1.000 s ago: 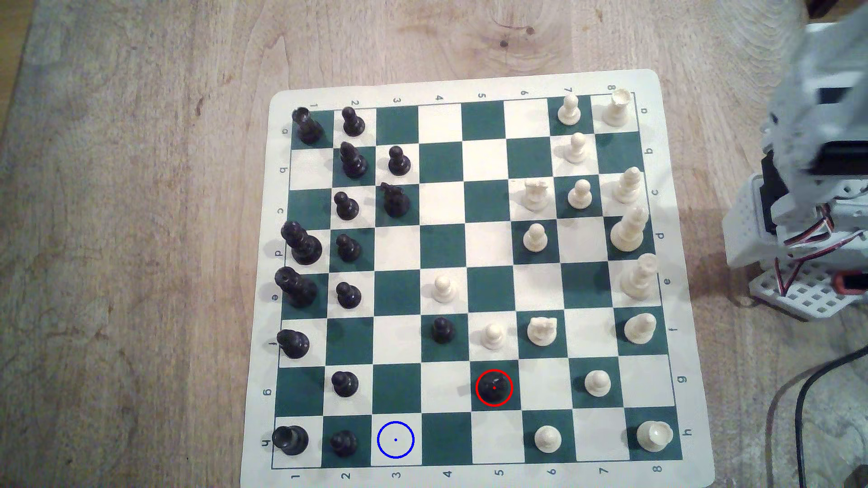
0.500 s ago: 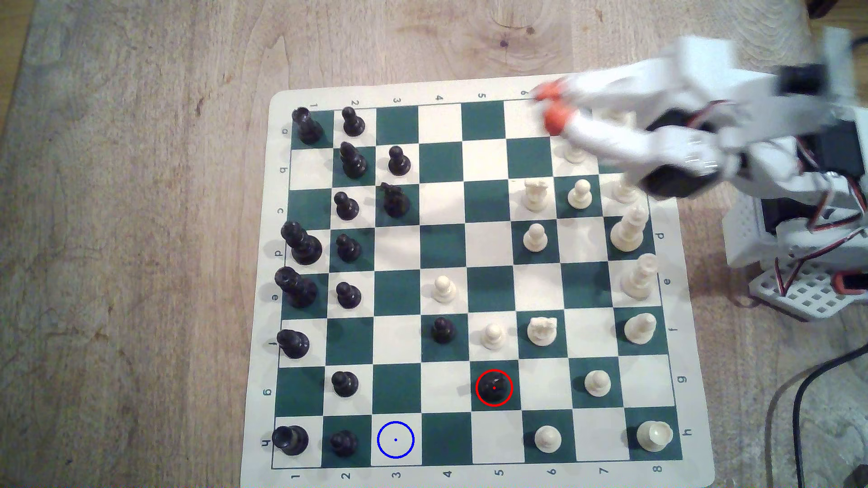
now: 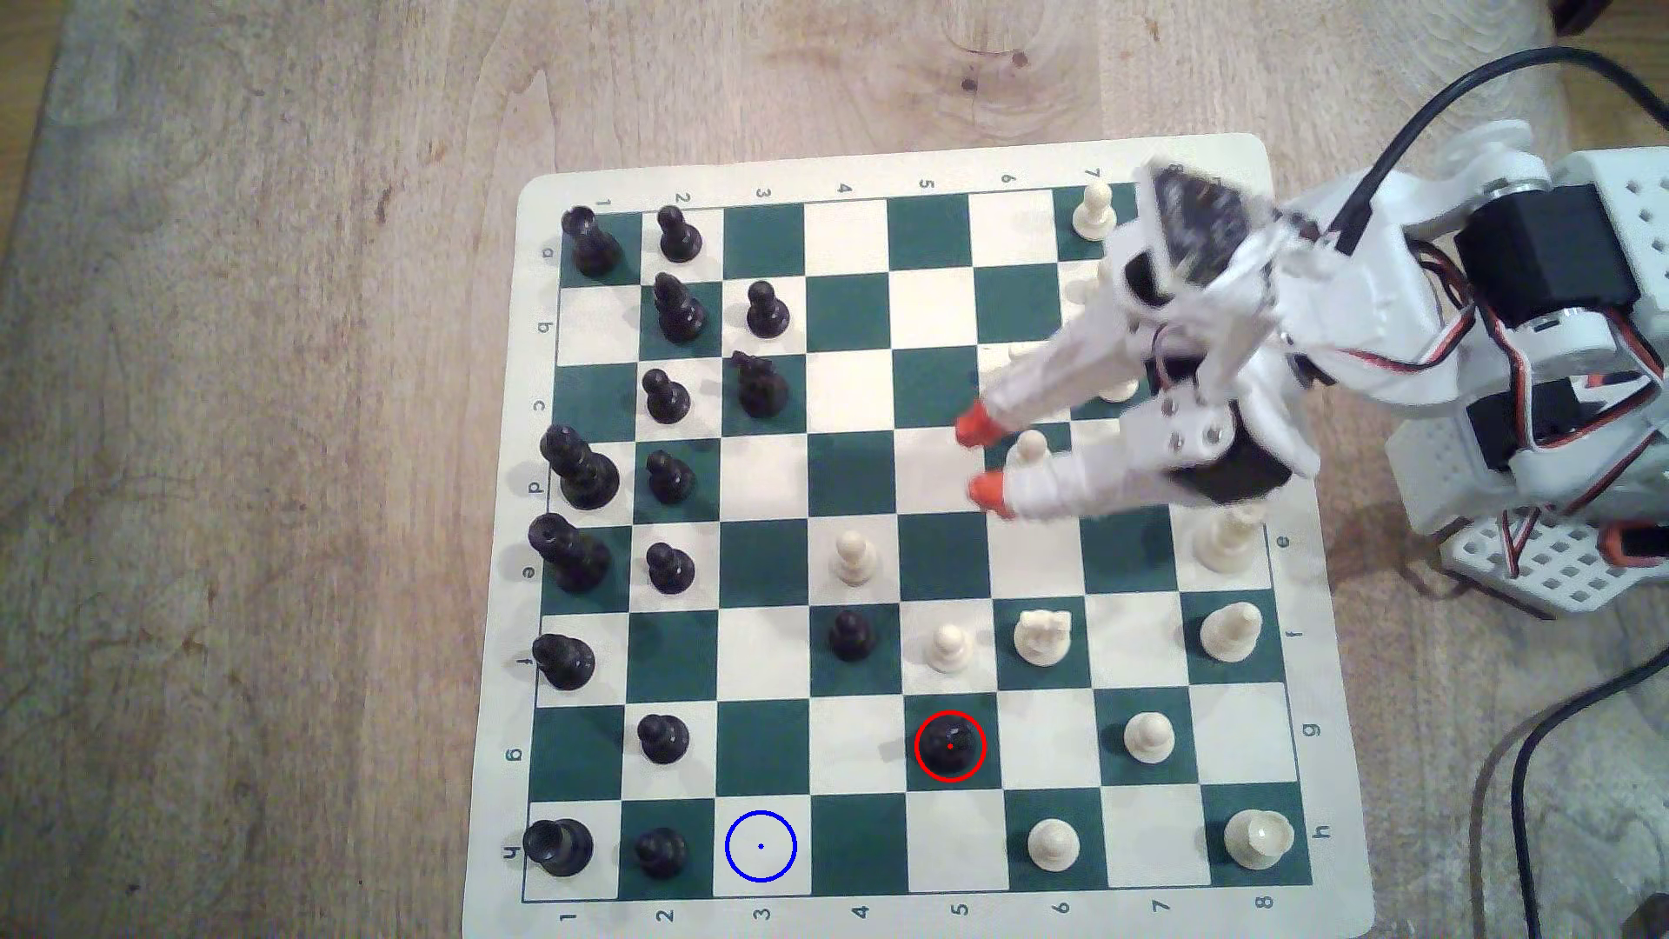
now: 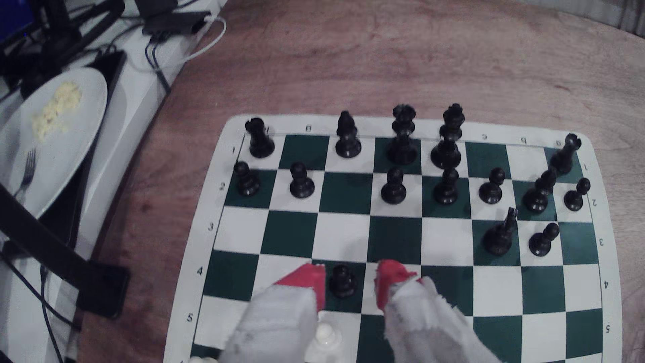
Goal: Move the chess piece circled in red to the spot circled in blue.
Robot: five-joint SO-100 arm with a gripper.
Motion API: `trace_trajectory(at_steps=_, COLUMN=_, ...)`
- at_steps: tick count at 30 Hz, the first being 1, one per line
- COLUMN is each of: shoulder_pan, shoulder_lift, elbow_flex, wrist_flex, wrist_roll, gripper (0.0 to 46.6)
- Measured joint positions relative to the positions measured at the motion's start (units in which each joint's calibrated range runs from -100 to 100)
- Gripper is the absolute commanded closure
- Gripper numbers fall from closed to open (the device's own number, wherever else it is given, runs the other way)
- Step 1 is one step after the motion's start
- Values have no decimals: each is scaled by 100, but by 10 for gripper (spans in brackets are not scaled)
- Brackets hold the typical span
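From my feed, the exterior view is warmly and evenly lit but soft, with the arm [image 3: 1246, 361] motion-smeared and pieces casting faint shadows. My wrist view is dimmer, reddish, and bowed at the edges, with blurred fingertips [image 4: 303, 279] up close.

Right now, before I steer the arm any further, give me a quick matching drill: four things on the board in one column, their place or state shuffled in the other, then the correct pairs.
Things
1. red-ringed black piece
2. blue-ringed square
3. gripper
4. black rook

Place or state
A. corner square at the exterior view's lower left
B. open, above the middle of the board, holding nothing
C. bare cream square in the row nearest the exterior view's bottom edge
D. standing on a green square, untouched

Pairs: 1-D, 2-C, 3-B, 4-A
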Motion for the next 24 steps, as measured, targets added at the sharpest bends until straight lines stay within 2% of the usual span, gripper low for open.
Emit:
trace_trajectory(at_steps=1, shoulder_pan=-22, shoulder_lift=302, elbow_flex=-470, wrist_flex=367, wrist_roll=78, gripper=361)
trace_trajectory(at_steps=4, shoulder_pan=-111, shoulder_lift=511, elbow_flex=-877, wrist_flex=693, wrist_roll=200, gripper=358)
trace_trajectory(at_steps=10, shoulder_pan=-465, shoulder_lift=1047, elbow_flex=-994, wrist_flex=1076, wrist_roll=278, gripper=342)
trace_trajectory(at_steps=15, shoulder_pan=-782, shoulder_lift=1693, elbow_flex=-985, wrist_flex=845, wrist_roll=73, gripper=331)
trace_trajectory(at_steps=24, shoulder_pan=-1018, shoulder_lift=2304, elbow_flex=-786, wrist_flex=271, wrist_roll=-156, gripper=332)
